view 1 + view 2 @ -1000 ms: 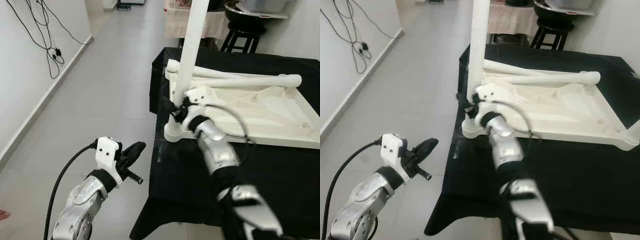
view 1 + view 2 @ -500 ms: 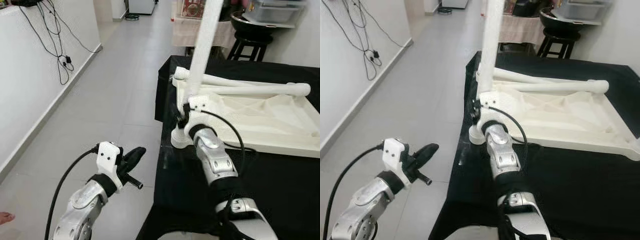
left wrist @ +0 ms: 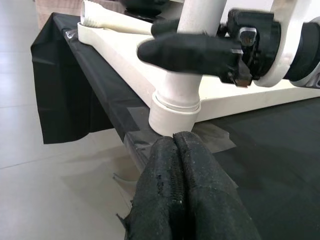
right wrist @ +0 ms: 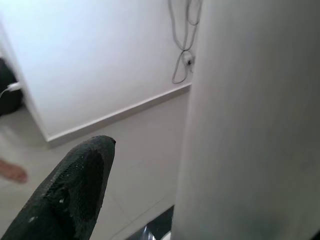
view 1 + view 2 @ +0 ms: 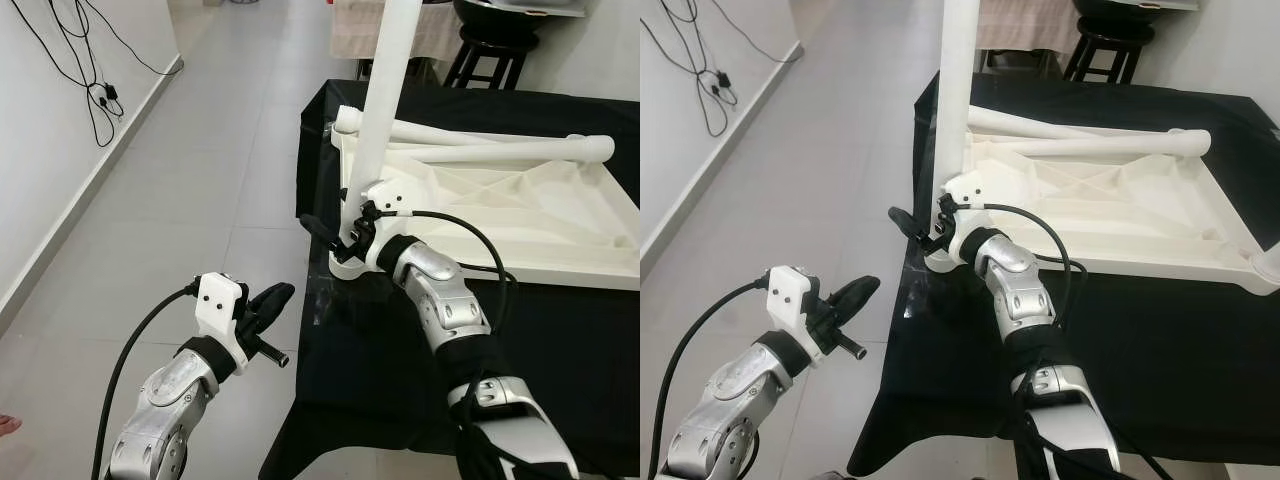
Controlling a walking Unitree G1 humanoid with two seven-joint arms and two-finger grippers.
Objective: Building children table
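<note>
The upturned white plastic children's table top lies on the black-draped bench, at its left end. The right gripper sits at the near-left corner socket, its fingers spread either side of the upright white round table leg, one black finger sticking out leftward. That leg stands vertical; two more white legs lie flat across the far edge, running left to right. The left gripper hovers over the grey floor beside the bench, fingers pressed together
</note>
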